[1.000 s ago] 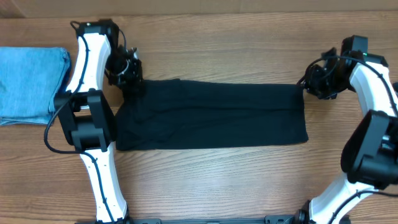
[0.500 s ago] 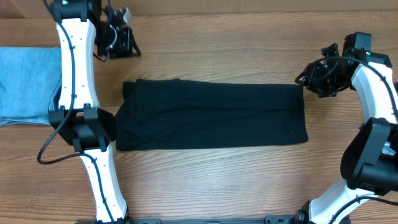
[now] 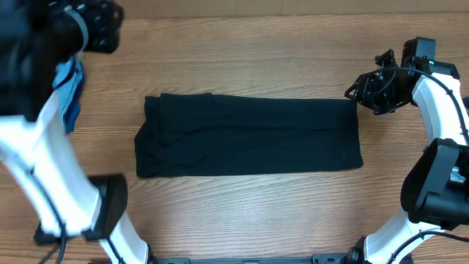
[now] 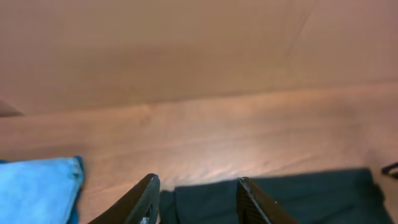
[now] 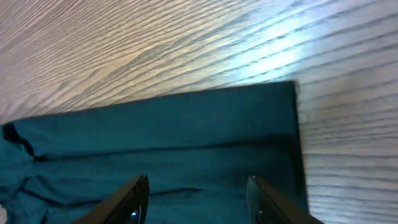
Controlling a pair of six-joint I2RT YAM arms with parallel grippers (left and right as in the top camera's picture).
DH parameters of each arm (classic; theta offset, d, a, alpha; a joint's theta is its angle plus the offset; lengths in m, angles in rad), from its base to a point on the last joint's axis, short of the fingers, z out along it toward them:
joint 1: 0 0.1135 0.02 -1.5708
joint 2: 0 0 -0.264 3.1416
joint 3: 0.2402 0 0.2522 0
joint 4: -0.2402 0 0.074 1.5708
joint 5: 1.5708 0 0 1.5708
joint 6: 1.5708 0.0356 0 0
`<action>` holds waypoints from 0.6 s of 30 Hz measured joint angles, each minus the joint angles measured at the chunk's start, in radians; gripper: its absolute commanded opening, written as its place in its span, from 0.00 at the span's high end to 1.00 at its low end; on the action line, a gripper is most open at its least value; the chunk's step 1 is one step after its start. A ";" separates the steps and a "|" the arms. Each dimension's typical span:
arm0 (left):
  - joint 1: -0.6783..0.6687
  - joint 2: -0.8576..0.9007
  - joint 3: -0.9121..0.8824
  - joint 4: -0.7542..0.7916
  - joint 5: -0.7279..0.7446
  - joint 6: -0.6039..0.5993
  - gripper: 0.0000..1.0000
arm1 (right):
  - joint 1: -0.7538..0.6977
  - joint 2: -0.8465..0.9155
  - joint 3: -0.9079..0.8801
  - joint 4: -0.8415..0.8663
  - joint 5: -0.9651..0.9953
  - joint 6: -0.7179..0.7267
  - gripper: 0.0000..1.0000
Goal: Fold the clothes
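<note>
A black garment (image 3: 249, 136) lies folded into a long flat strip across the middle of the table. It also shows in the left wrist view (image 4: 292, 196) and the right wrist view (image 5: 161, 143). My left arm is raised high at the left, blurred, and its gripper (image 4: 196, 202) is open and empty, well above the cloth's left end. My right gripper (image 3: 370, 92) hovers just past the garment's top right corner. It is open and empty, as the right wrist view (image 5: 196, 199) shows.
A folded light blue garment (image 3: 69, 92) lies at the far left, mostly hidden by my raised left arm. It shows in the left wrist view (image 4: 37, 186). Bare wooden table (image 3: 256, 59) surrounds the black cloth.
My left gripper let go of the garment's top left corner and the arm rose up and away to the left. My right gripper stayed near the right corner.
</note>
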 measured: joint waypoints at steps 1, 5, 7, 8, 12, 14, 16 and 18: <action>0.000 -0.020 0.005 0.000 -0.006 -0.014 0.60 | 0.006 0.000 0.000 0.000 -0.003 -0.008 0.46; -0.002 -0.033 0.004 -0.001 -0.021 -0.040 0.60 | 0.041 -0.002 0.000 0.002 -0.011 -0.043 0.44; -0.011 -0.019 -0.001 -0.002 -0.038 -0.042 0.60 | 0.063 -0.013 0.000 0.008 -0.013 -0.059 0.43; -0.016 -0.013 -0.005 -0.003 -0.047 -0.042 0.60 | 0.072 -0.025 0.000 0.007 -0.014 -0.065 0.41; -0.027 -0.012 -0.014 -0.005 -0.113 -0.043 0.60 | 0.081 -0.149 0.000 0.009 -0.020 -0.076 0.37; -0.028 -0.023 -0.014 -0.005 -0.158 -0.043 0.60 | 0.080 -0.233 0.000 0.010 -0.020 -0.070 0.37; -0.028 -0.037 -0.014 -0.005 -0.205 -0.043 0.55 | 0.079 -0.315 0.000 0.008 -0.020 -0.063 0.36; -0.028 -0.059 -0.014 -0.005 -0.259 -0.051 0.46 | 0.079 -0.399 0.001 0.001 -0.021 -0.051 0.34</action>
